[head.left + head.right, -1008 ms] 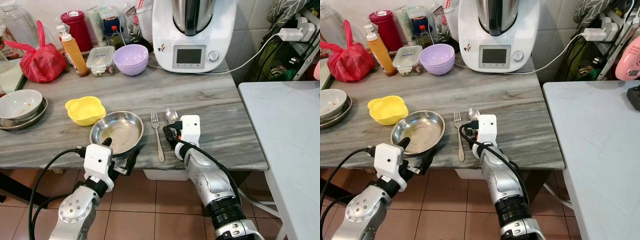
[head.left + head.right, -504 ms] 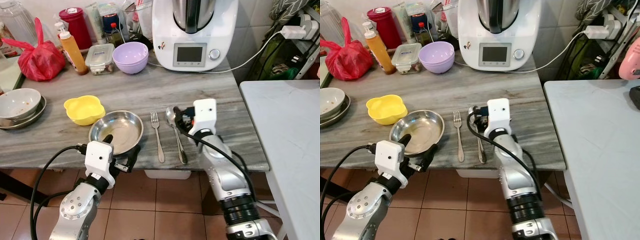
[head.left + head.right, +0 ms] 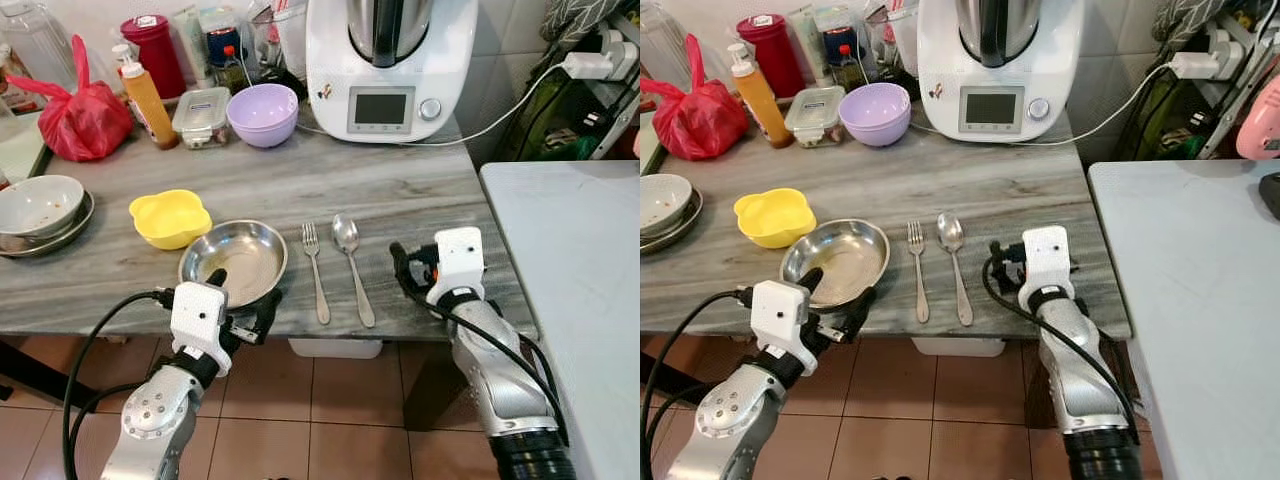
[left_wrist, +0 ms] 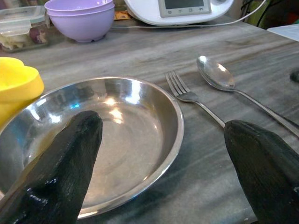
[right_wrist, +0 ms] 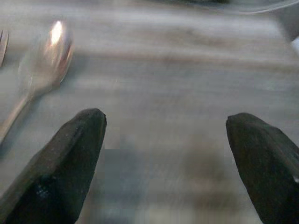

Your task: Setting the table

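The steel bowl (image 3: 233, 262) is the landmark. Just to its right lie the fork (image 3: 314, 268) and then the spoon (image 3: 352, 262), side by side and apart. The right gripper (image 3: 403, 268) is right of the spoon, fingers wide apart and empty. The left gripper (image 3: 240, 305) is at the bowl's near rim, also wide open and empty; one finger seems over the rim. If it lifts carelessly, it may tip the bowl off the table (image 3: 400, 190) edge.

yellow bowl (image 3: 170, 218) | purple bowl (image 3: 262, 113) | red bag (image 3: 82, 120) | grey-streaked counter (image 3: 400, 195)
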Tool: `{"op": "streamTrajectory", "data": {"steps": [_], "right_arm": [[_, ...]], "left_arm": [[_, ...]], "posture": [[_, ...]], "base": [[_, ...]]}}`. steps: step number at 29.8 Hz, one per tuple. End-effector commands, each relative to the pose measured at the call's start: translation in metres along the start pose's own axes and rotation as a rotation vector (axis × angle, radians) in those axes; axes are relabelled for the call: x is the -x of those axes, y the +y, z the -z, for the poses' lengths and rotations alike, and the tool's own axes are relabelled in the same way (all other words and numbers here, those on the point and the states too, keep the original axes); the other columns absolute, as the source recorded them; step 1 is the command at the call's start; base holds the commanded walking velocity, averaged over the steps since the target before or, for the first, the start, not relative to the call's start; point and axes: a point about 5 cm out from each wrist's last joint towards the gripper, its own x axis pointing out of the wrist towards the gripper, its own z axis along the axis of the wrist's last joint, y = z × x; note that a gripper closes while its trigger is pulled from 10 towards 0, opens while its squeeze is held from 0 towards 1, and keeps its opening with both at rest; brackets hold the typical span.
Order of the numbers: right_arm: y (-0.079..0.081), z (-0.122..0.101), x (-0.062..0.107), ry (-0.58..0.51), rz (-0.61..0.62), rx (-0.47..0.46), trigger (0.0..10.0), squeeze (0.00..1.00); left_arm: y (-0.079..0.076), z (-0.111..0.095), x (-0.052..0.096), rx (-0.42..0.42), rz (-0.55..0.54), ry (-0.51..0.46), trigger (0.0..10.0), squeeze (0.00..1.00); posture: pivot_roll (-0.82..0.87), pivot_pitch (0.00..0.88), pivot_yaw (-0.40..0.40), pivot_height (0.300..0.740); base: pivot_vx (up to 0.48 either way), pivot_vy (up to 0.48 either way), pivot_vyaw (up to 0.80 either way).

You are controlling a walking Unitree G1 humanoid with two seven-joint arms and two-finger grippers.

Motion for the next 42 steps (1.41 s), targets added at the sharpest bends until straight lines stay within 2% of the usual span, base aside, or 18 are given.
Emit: {"op": "streamTrajectory", "data": {"steps": [1, 3, 4, 5, 16, 25, 42], "right_arm": [[0.011, 0.001, 0.002, 0.017, -0.056, 0.018, 10.0, 0.29], [0.015, 0.003, 0.002, 0.029, -0.073, 0.006, 10.0, 0.28], [0.015, 0.003, 0.003, 0.030, -0.077, 0.007, 10.0, 0.37], [0.017, 0.004, 0.003, 0.035, -0.094, 0.007, 10.0, 1.00], [0.027, 0.005, 0.002, 0.080, -0.140, -0.010, 10.0, 1.00], [0.040, 0.006, 0.005, 0.104, -0.225, -0.016, 10.0, 1.00], [0.052, 0.000, -0.001, 0.103, -0.268, -0.017, 10.0, 1.00]], "left_arm": [[0.002, 0.002, 0.000, -0.007, -0.011, 0.007, 10.0, 0.00], [0.001, 0.003, 0.000, -0.006, -0.012, 0.008, 10.0, 0.00], [0.001, 0.003, 0.000, -0.005, -0.012, 0.009, 10.0, 0.00], [0.000, 0.003, 0.000, -0.004, -0.012, 0.009, 10.0, 0.00], [0.000, 0.004, 0.002, -0.004, -0.019, 0.011, 10.0, 0.00], [0.000, 0.004, 0.003, -0.006, -0.019, 0.015, 10.0, 0.00], [0.001, 0.005, 0.003, -0.009, -0.017, 0.019, 10.0, 0.00]], "posture": [[-0.07, 0.107, 0.094, 0.740], [-0.07, 0.107, 0.094, 0.740], [-0.07, 0.107, 0.094, 0.740], [-0.07, 0.108, 0.092, 0.740], [-0.07, 0.110, 0.088, 0.740], [-0.07, 0.112, 0.090, 0.740], [-0.06, 0.113, 0.093, 0.740]], "base": [[0.000, 0.000, 0.00], [0.000, 0.000, 0.00], [0.000, 0.000, 0.00], [0.000, 0.000, 0.00], [0.000, 0.000, 0.00], [0.000, 0.000, 0.00], [0.000, 0.000, 0.00]]}}
